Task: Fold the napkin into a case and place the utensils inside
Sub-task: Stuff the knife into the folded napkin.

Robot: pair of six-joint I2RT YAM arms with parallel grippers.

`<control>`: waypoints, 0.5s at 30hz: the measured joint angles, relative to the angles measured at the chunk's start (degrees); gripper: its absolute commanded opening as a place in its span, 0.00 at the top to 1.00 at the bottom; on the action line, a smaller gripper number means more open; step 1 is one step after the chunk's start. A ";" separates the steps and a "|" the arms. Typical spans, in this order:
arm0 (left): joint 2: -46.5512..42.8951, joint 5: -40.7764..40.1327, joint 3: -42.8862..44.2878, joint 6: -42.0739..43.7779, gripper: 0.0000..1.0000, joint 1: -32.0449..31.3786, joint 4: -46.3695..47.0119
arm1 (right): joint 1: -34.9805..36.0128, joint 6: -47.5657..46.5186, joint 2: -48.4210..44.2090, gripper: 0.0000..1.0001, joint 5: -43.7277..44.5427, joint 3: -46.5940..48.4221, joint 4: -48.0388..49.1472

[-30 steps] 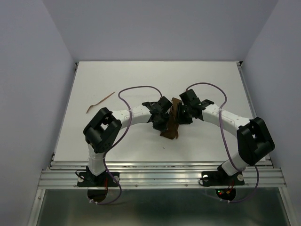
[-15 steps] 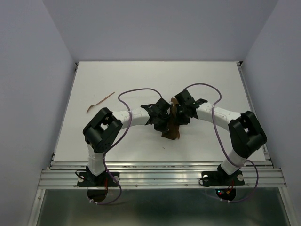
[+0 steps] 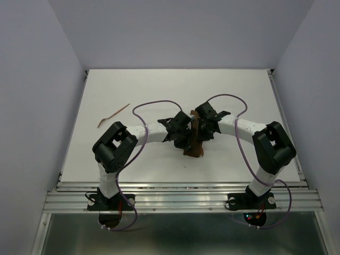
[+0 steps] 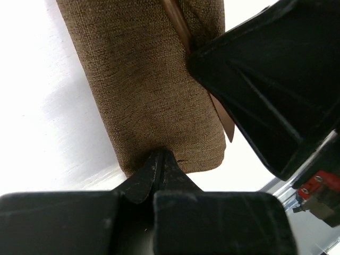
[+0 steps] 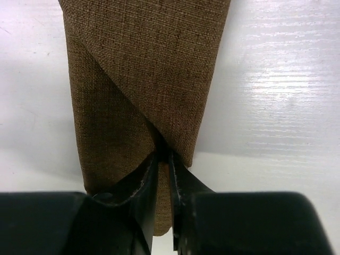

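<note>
Right in the middle of the white table [image 3: 159, 90] lies the case [image 3: 195, 143], a long, thin brown cloth folded up small. Both arms reach in to it from the two sides, and their black ends sit very close together over it. The left gripper [image 3: 184, 140] is at the left side of the case and the right gripper [image 3: 204, 130] is at its right side. From the left wrist camera, the left gripper's fingers [image 4: 142, 176] are squeezed together on the edge of the cloth at one short end, with no gap between them. The cloth looks rough and woven, and it lies flat on the table past the pinch. From the right wrist camera, the right gripper's fingers [image 5: 139, 183] are nearly shut and still closing on the cloth where a slanted fold crosses over the layer under it. So the left gripper is clamped on the case and the right one is still closing on it. The first utensil [image 4: 180, 33], a thin red-brown stick, runs along one side of the cloth, goes under the big black body of the other gripper, and its pointed tip pokes out past the end of the cloth. I cannot tell if it is tucked inside a fold or only lying on top. The second utensil [image 3: 112, 115] lies alone on the table, well apart on the left side.
</note>
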 measured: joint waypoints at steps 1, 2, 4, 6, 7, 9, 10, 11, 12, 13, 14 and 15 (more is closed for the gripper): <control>-0.02 0.11 -0.15 -0.07 1.00 0.07 0.24 | 0.00 0.04 0.02 0.84 0.13 0.07 -0.02; -0.07 0.26 -0.33 -0.20 1.00 0.11 0.46 | 0.00 0.22 0.00 0.87 0.35 0.15 -0.09; -0.20 0.44 -0.55 -0.39 1.00 0.22 0.74 | 0.13 0.72 0.00 0.87 0.68 0.20 -0.13; -0.24 0.48 -0.68 -0.50 1.00 0.24 0.92 | 0.37 1.14 0.00 0.90 1.18 0.20 -0.22; -0.24 0.50 -0.70 -0.52 1.00 0.24 0.96 | 0.50 1.42 0.00 0.91 1.29 0.20 -0.24; -0.24 0.57 -0.72 -0.66 1.00 0.24 1.01 | 0.61 1.90 0.00 0.91 1.42 0.26 -0.37; -0.24 0.61 -0.79 -0.66 1.00 0.24 1.07 | 0.61 2.21 0.00 0.94 1.44 0.42 -0.55; -0.24 0.66 -0.87 -0.68 1.00 0.24 1.25 | 0.61 2.34 0.00 0.94 1.44 0.50 -0.61; -0.28 0.74 -1.01 -0.79 1.00 0.24 1.44 | 0.61 2.67 0.00 0.94 1.49 0.66 -0.70; -0.33 0.79 -1.09 -0.83 1.00 0.24 1.51 | 0.61 2.82 -0.02 0.94 1.51 0.92 -0.96; -0.33 0.83 -1.09 -0.87 1.00 0.24 1.51 | 0.61 3.02 -0.02 0.95 1.51 1.07 -1.01; -0.33 0.92 -1.11 -0.94 1.00 0.24 1.55 | 0.63 3.26 -0.02 0.95 1.49 1.27 -1.03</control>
